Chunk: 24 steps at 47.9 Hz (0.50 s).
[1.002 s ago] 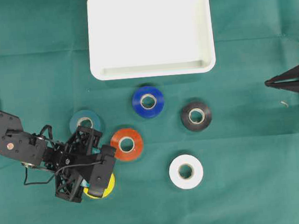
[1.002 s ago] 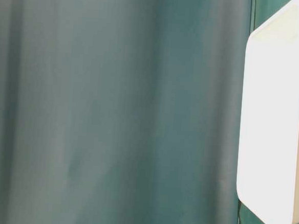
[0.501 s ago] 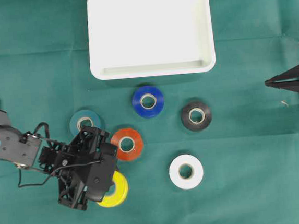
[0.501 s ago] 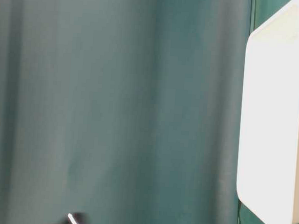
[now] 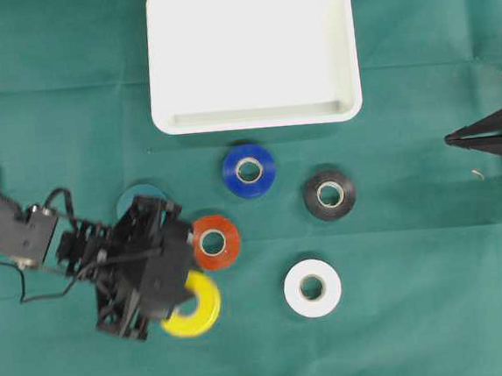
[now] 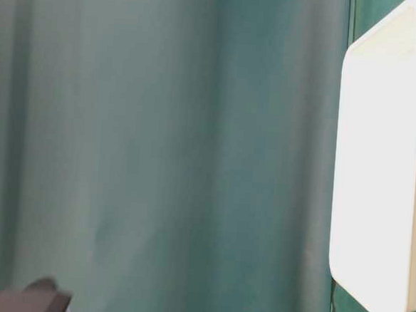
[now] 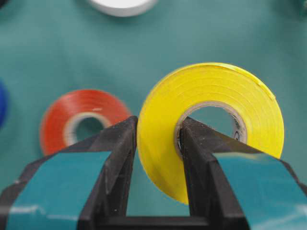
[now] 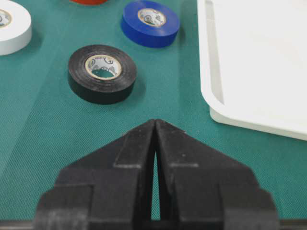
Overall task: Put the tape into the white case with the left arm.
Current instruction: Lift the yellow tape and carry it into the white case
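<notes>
Gripping yellow vinyl tape roll (image 7: 211,129) through core: left gripper (image 7: 158,143) clamped on wall. Roll lifted off green bench (image 5: 438,312) since second ago, probably fully clear. White rectangular plastic case (image 5: 251,51) well apart, empty. Right gripper (image 8: 155,139) closed, idle.

Your left arm (image 5: 27,238) reaches in from the left edge, its gripper (image 7: 158,139) clamped across the wall of a yellow tape roll (image 7: 211,91), one teal-banded finger (image 7: 112,158) outside, the other through the core; your right gripper (image 8: 155,129) sits at the right edge, fingers pressed together
</notes>
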{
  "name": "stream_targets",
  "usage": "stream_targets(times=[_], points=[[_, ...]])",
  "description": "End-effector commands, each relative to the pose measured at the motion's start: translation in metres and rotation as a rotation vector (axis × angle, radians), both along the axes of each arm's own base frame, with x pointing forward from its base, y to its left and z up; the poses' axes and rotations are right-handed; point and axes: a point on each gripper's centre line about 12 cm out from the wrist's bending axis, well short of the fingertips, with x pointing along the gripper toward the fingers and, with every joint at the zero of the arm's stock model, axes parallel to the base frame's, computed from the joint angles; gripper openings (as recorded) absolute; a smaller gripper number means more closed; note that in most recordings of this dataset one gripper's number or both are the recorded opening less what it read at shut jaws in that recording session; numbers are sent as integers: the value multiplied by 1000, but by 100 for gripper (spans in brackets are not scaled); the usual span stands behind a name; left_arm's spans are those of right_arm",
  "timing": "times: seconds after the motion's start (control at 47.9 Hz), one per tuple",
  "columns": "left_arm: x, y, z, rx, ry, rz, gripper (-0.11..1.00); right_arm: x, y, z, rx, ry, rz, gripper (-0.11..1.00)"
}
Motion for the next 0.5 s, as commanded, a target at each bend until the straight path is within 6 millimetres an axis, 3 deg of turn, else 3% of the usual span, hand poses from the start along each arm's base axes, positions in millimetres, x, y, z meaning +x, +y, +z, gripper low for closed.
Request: stream_targets(times=[0.0,0.313,0.48], points=[[10,18,15,-10,-47,53,25,2,0,4,-1,-14,0,-9],[26,100,13,-3,-75,274,25,2,0,4,-3,-12,0,-9],[34,133,13,7,-124,351,25,2,0,4,-3,-14,0,-9]])
